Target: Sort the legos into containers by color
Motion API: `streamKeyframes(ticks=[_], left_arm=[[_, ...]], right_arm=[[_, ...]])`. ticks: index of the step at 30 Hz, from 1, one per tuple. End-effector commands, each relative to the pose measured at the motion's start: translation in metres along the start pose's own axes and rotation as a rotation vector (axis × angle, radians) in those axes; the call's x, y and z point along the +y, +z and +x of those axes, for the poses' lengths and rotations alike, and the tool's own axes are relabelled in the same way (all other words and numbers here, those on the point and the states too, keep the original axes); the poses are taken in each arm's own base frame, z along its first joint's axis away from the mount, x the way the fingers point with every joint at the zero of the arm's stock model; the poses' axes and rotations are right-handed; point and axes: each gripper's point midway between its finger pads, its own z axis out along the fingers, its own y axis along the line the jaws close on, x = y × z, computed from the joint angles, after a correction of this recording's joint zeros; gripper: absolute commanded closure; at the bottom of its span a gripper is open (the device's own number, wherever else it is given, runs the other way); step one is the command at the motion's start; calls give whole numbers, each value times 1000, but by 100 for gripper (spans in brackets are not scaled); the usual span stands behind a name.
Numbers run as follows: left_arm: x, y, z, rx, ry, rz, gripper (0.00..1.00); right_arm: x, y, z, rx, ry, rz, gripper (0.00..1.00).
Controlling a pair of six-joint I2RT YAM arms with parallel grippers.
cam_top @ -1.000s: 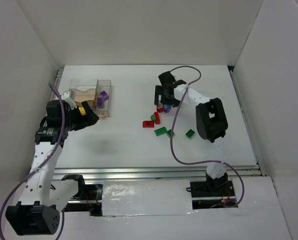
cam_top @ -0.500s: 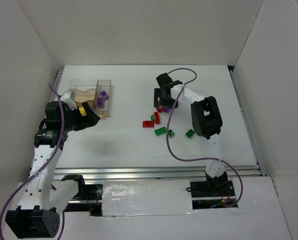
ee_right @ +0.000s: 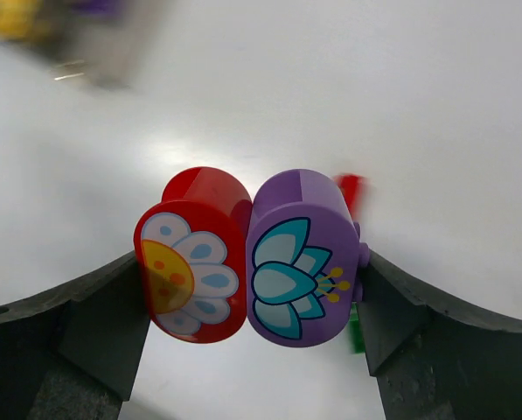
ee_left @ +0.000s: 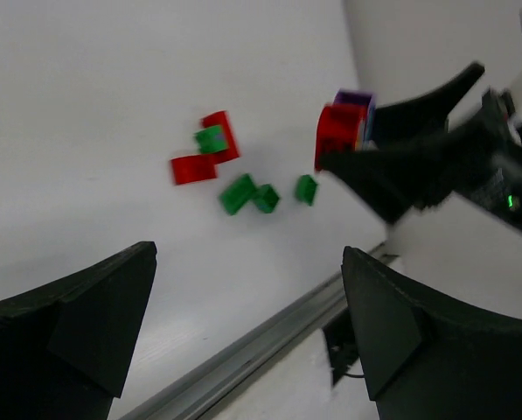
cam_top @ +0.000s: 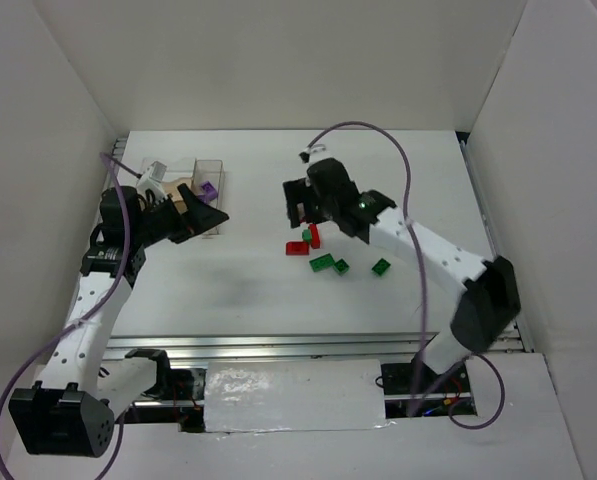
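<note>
Looking from above, the left tool [cam_top: 200, 216] hangs at the near right corner of the clear box [cam_top: 210, 163], its dark tips overlapping the box wall, and a purple brick [cam_top: 209, 188] lies in the compartment just beyond it. Well off to its right, the right tool [cam_top: 296, 203] hangs over the white surface [cam_top: 248, 290]. The loose pile lies just nearer the arm bases than that tool and slightly to its right: two red bricks [cam_top: 298, 247] close together, then three green bricks [cam_top: 321, 263], two touching and one apart farther right. What the right tool carries cannot be told from here. Through the left wrist camera, the left tool [ee_left: 247, 254] stands wide open and empty, its fingers [ee_left: 68, 324] spread to the bottom corners. Ahead of it the red bricks [ee_left: 193, 168] and green bricks [ee_left: 239, 192] lie on the surface. Ahead and to the right, the other tool holds a red rounded brick [ee_left: 337, 131] with a purple rounded brick [ee_left: 355, 98] just behind it. Through the right wrist camera, the right tool [ee_right: 252, 262] is clamped on both at once. The red rounded brick [ee_right: 195, 254], printed with a white-petalled flower, sits against the left finger, and the purple rounded brick [ee_right: 302, 258], printed with a teal blossom, sits against the right finger. The two are pressed side by side. Beyond them the surface is blurred, and the box is only a smear at the upper left.
</note>
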Motion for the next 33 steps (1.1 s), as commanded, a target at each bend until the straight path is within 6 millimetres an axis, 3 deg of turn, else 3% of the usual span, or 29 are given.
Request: streamKeyframes(ticks=[1, 2, 3, 4, 8, 12, 18, 22, 26, 29, 30, 33], left_arm=[[-77, 0, -20, -15, -12, 286, 0], [-85, 0, -21, -11, -13, 307, 0], [-98, 1, -19, 3, -18, 341, 0], [-107, 1, -20, 11, -15, 361, 1], [-129, 3, -6, 68, -2, 410, 0], [-138, 4, 18, 123, -25, 458, 1], [-157, 5, 46, 172, 6, 494, 4], [-156, 11, 61, 216, 11, 476, 10], [-159, 10, 70, 235, 12, 504, 25], [-163, 7, 75, 246, 26, 531, 45], [-165, 7, 75, 242, 39, 546, 61], [-170, 6, 77, 262, 77, 579, 87]], right_arm=[[71, -67, -12, -191, -166, -257, 55], [83, -93, -15, -245, -200, -322, 55], [100, -102, 6, -234, -244, -388, 55], [109, -115, 3, -283, -263, -424, 56], [125, -157, 3, -345, -290, -503, 56], [133, -173, -2, -364, -297, -529, 56], [137, -174, -8, -365, -296, -501, 56], [137, -180, -18, -408, -266, -497, 55], [130, -176, -31, -435, -219, -426, 55], [133, -171, -36, -435, -212, -406, 55], [138, -168, -33, -418, -220, -417, 55], [151, -176, -31, -422, -220, -460, 55]])
